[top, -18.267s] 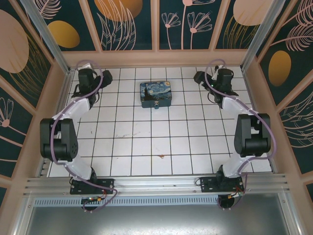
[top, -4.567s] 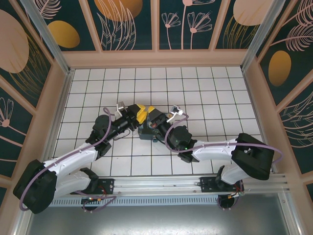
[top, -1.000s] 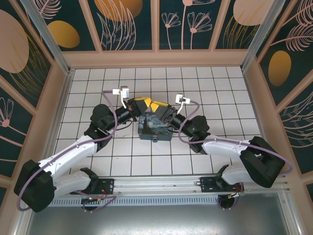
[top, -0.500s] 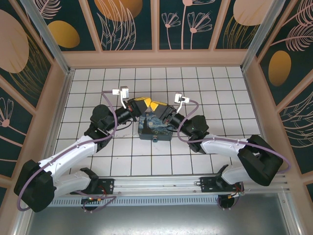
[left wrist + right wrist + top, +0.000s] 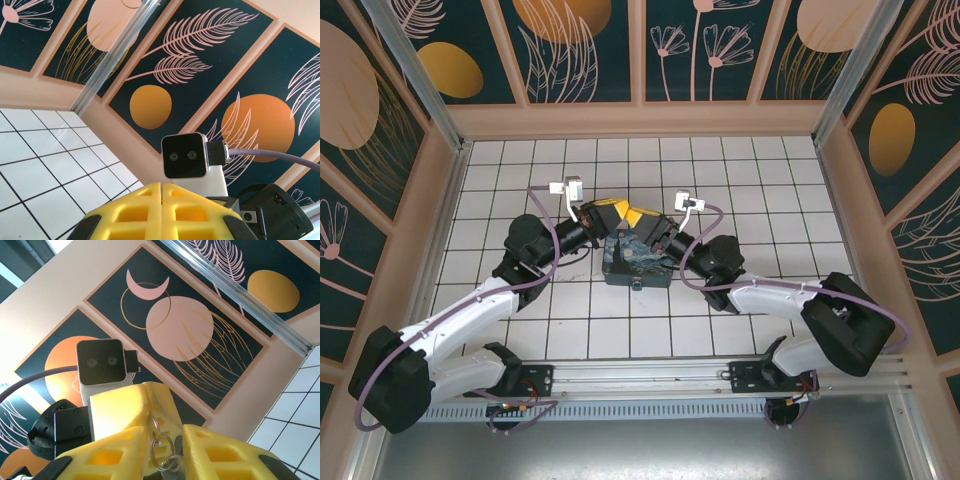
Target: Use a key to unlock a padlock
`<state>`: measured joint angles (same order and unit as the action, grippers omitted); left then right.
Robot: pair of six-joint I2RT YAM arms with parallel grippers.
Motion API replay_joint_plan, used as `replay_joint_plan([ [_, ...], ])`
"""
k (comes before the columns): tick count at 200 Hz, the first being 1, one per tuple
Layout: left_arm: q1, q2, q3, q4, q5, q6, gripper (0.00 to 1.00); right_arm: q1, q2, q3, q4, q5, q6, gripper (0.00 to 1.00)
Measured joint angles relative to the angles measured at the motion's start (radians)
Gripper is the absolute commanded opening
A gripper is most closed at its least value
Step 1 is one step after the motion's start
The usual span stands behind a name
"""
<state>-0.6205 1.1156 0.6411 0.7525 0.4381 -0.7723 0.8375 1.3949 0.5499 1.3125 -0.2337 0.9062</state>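
Both grippers meet fingertip to fingertip above the dark blue painted box (image 5: 638, 262). The padlock (image 5: 638, 285) is a tiny grey piece at the box's near edge. My left gripper (image 5: 608, 211) is shut, its yellow tips (image 5: 131, 407) pinching the top loop of a chain of key rings (image 5: 162, 445). The rings hang down between the fingers of my right gripper (image 5: 165, 435). Its jaws stand narrow around a silvery key (image 5: 172, 471) at the chain's lower end. In the left wrist view my left gripper (image 5: 161, 192) shows a closed seam, with the ring hidden.
The box lies mid-table on the white tiled floor (image 5: 570, 320). Patterned walls (image 5: 640, 60) enclose the table on three sides. Each wrist camera faces the other: the right arm's (image 5: 184, 156) and the left arm's (image 5: 100, 362).
The right gripper's jaws have narrowed around the key and rings, and the right arm has swung far left. The left arm has risen, and its gripper has shut.
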Motion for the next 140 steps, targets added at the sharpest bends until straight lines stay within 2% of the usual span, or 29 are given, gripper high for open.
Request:
replay_joint_plan([
  [82,0.0,0.0,-0.011,0.007,0.0,-0.001,0.0,0.0,0.009,0.005,0.009,-0.001,0.013,0.22],
  [117,0.0,0.0,-0.014,0.007,-0.001,-0.004,0.0,0.0,0.009,0.007,0.009,-0.003,0.016,0.14],
  [140,0.0,0.0,-0.016,0.009,-0.002,-0.008,0.0,0.0,0.009,0.007,0.009,-0.004,0.016,0.05],
])
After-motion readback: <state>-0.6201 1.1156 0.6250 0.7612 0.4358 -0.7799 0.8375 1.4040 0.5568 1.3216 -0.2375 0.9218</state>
